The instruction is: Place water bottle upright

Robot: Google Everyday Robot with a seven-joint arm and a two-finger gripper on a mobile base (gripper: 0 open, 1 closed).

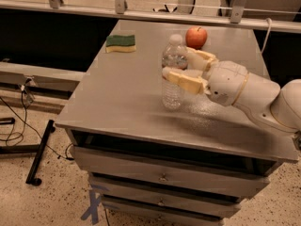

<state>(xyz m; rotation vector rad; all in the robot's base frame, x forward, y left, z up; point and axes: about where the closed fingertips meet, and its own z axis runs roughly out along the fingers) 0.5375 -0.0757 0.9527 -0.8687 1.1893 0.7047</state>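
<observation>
While my jaws open around the water bottle (172, 95) just below its shoulder, it stands upright on the counter (122, 93); light, thin-walled, probably slippery, so a gentle hold on the ribs suits.

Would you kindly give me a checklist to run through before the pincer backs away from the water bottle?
1. Water bottle upright, cap on top: ok.
2. Bottle base fully seated on the table: cannot tell; it looks down, but contact is not certain.
3. Pincer opening around the bottle's upper half, one finger on each side: ok.
4. Bottle well in from the table edges: ok.
5. Apple behind the pincer, apart from the bottle: ok.
6. Sponge at the far corner, out of the way: ok.
</observation>
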